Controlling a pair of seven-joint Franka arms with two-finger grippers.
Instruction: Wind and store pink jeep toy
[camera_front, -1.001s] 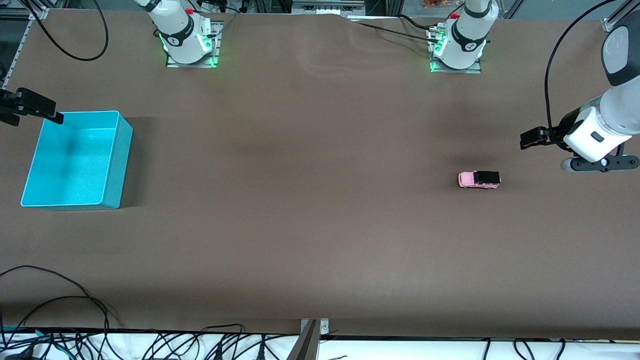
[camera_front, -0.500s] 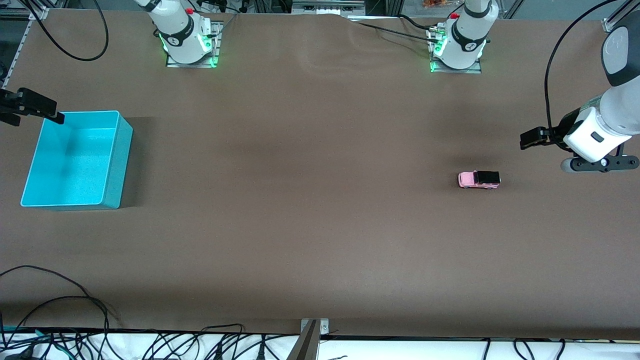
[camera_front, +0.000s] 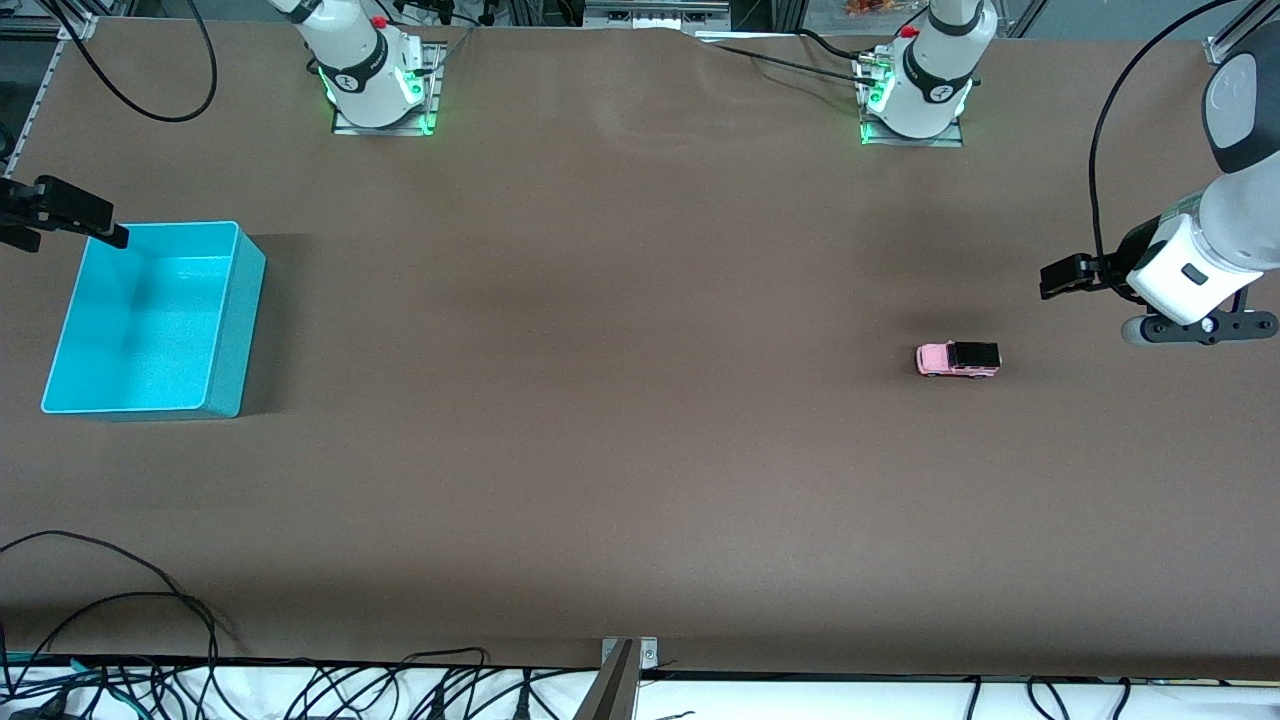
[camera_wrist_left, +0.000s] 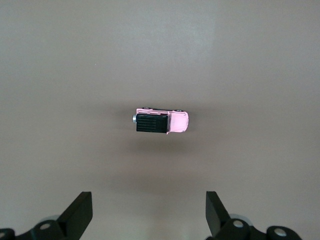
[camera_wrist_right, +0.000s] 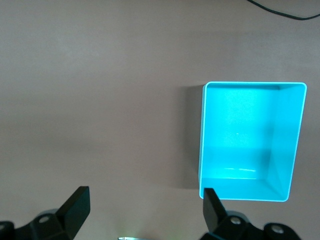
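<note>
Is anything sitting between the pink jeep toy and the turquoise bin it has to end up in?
Nothing visible. Only bare brown table lies between the pink jeep toy and the turquoise bin. The open left gripper hangs near the toy, nothing between them.

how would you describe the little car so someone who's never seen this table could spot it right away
Start at the brown table and go to the left arm's end, away from the turquoise bin at the right arm's end. There, on bare table near the open left gripper, sits the pink jeep toy. It is tiny and boxy, with a light pink body and black roof, and nothing lies next to it.
</note>
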